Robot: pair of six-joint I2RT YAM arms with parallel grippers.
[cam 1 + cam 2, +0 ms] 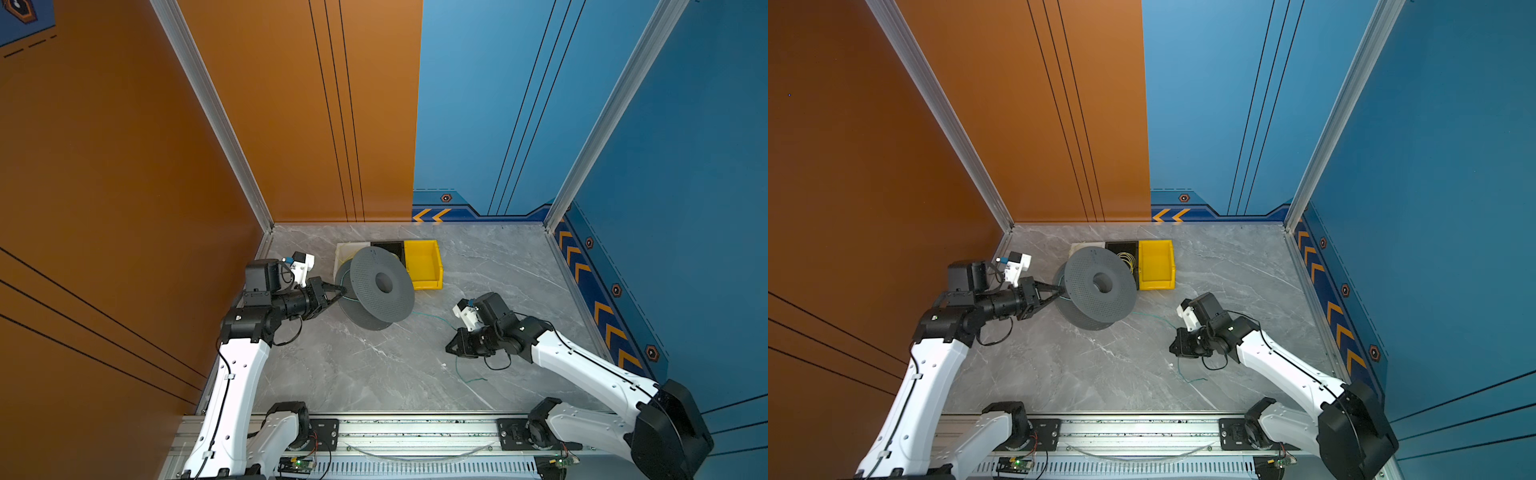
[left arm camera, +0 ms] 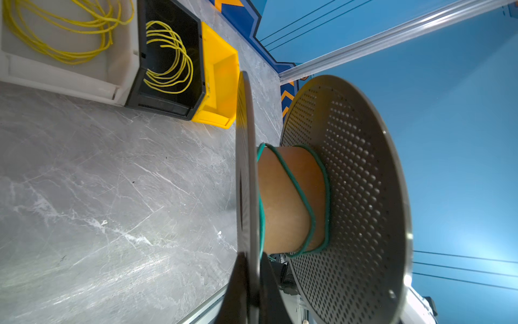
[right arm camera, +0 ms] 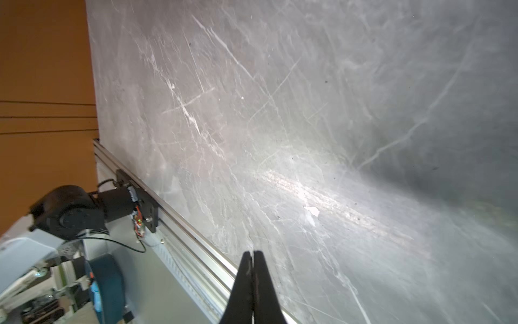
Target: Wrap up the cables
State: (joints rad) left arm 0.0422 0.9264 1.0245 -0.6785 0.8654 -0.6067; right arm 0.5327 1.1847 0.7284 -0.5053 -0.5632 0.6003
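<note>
1. Teal-green cable (image 2: 291, 179) is lying in a few loose, crossed turns around the cardboard hub (image 2: 283, 202) of the grey spool (image 1: 365, 272). Its tail (image 1: 432, 317) is trailing across the marble-pattern tabletop (image 1: 353, 374) to a free end near the front rail.
2. Handling, as judged: the wire is looking very thin, light and limp, so the turns are likely to slacken without tension. A pinch on the tail close to the spool is looking like the best hold.
3. Left gripper (image 1: 340, 295) is clamping the rim of one spool flange, holding the spool tilted.
4. Right gripper (image 3: 253, 252) is hovering at the tail with its jaws pressed together. No wire is showing between the tips, and whether a strand is pinched cannot be told.
5. Hidden: the gripper body is covering a stretch of tail in both top views, and the hub's far side is facing away.
</note>
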